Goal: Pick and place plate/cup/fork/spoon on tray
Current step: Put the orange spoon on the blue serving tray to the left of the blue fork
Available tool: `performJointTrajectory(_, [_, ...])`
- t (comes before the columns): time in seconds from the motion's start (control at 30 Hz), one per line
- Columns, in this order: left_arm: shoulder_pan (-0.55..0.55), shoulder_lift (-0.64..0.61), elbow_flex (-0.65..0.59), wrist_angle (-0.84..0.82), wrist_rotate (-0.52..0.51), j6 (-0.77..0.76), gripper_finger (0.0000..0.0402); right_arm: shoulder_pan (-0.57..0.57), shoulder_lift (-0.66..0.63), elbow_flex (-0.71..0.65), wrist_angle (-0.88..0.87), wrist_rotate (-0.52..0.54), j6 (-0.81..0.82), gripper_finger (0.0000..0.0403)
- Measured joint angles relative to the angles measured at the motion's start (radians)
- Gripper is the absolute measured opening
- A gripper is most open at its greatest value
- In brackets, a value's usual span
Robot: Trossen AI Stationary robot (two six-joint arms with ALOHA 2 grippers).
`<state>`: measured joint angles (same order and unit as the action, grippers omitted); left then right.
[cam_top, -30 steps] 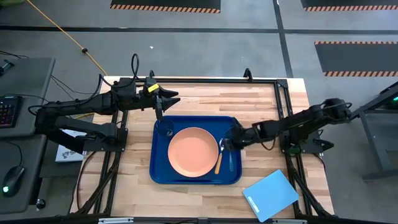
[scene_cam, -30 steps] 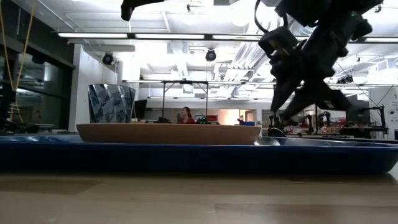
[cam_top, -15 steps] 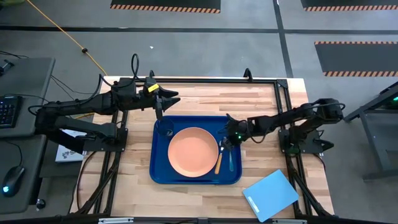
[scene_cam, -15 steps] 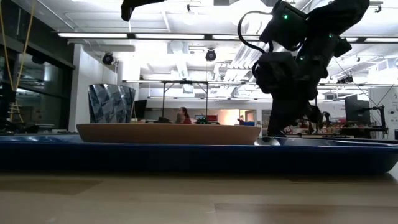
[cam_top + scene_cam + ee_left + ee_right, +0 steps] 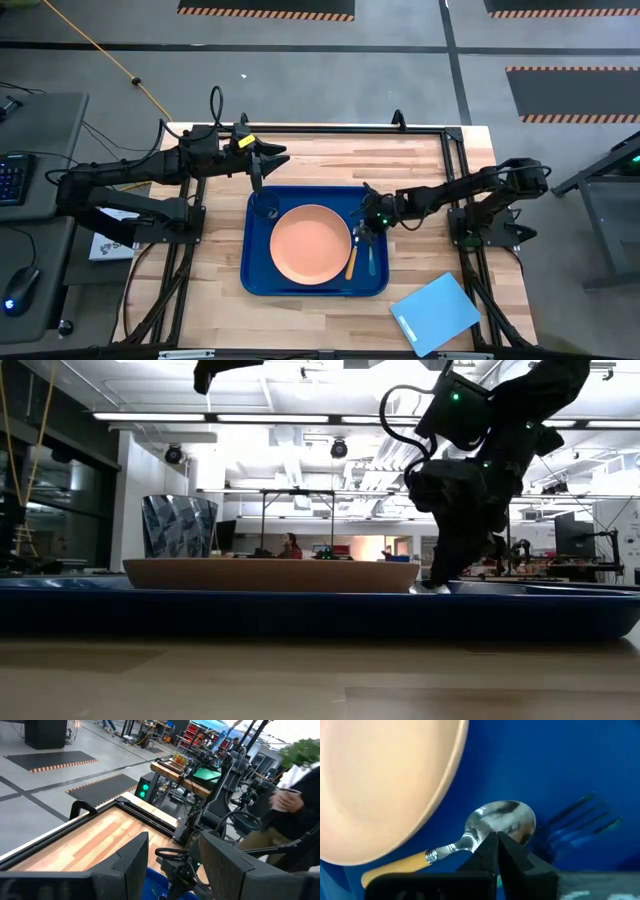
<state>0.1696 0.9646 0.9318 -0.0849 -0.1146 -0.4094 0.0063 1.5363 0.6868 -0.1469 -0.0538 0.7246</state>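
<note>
One tray (image 5: 262, 280) holds one plate (image 5: 310, 243), one cup (image 5: 265, 207), one spoon (image 5: 352, 258) and one fork (image 5: 373, 262) — utensils right of the plate. The right gripper (image 5: 364, 230), fingertips pressed together, touches down at the spoon's bowl. The left gripper (image 5: 257, 172) hovers beyond the cup, fingers parted. A light-blue board (image 5: 434, 313) lies on the wooden table (image 5: 330, 155) — workshop behind.

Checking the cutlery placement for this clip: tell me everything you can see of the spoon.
The spoon has an orange handle, a ridged metal collar and a round, shiny silver bowl. It lies flat on the floor of the dark-blue tray, between the plate and the fork, its bowl toward the table's far side. In the right wrist view its handle lies clear of the plate's rim. The right gripper, fingers shut, hangs right at the bowl; contact cannot be told.
</note>
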Motion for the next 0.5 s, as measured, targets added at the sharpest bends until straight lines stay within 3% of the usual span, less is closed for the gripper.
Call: performJointTrajectory(0.5, [0.000,0.000,0.000,0.000,0.000,-0.007,0.0164,0.000,0.025,-0.001,0.039,0.045,-0.033,0.0000])
